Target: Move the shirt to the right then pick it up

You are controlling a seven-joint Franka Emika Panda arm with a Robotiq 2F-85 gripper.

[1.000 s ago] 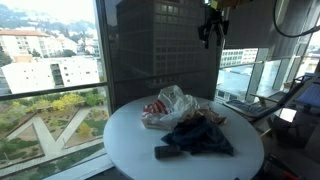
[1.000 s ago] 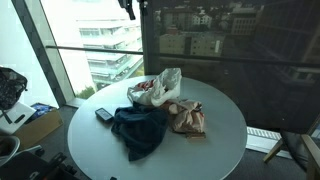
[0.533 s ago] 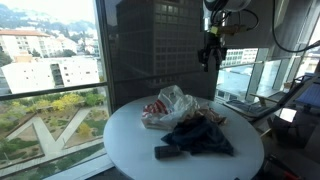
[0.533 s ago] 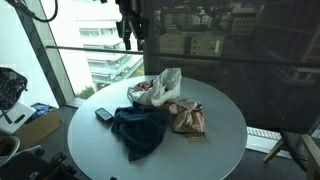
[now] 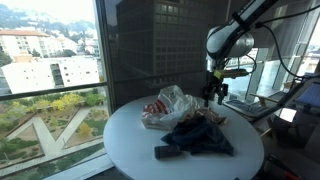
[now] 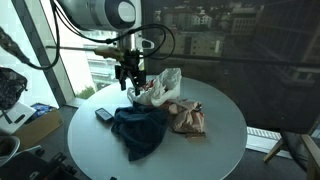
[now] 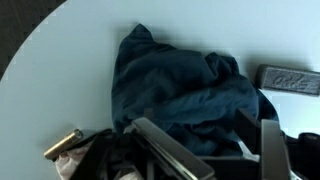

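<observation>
A crumpled dark blue shirt point(image 5: 200, 137) point(image 6: 138, 130) lies on the round white table point(image 5: 130, 140) point(image 6: 220, 135); it fills the middle of the wrist view point(image 7: 180, 85). My gripper point(image 5: 211, 98) point(image 6: 130, 84) hangs above the table behind the shirt, near the plastic bag, touching nothing. In the wrist view its two fingers point(image 7: 215, 150) are spread apart with nothing between them, above the shirt's edge.
A white plastic bag with red print point(image 5: 165, 105) point(image 6: 158, 88) sits behind the shirt. A brownish crumpled item point(image 6: 187, 118) lies beside the shirt. A small dark flat object point(image 6: 104, 115) point(image 7: 290, 80) lies near the shirt. Glass windows stand close behind the table.
My gripper has come down from high above the table to just over the bag and shirt. The shirt and other things have not moved.
</observation>
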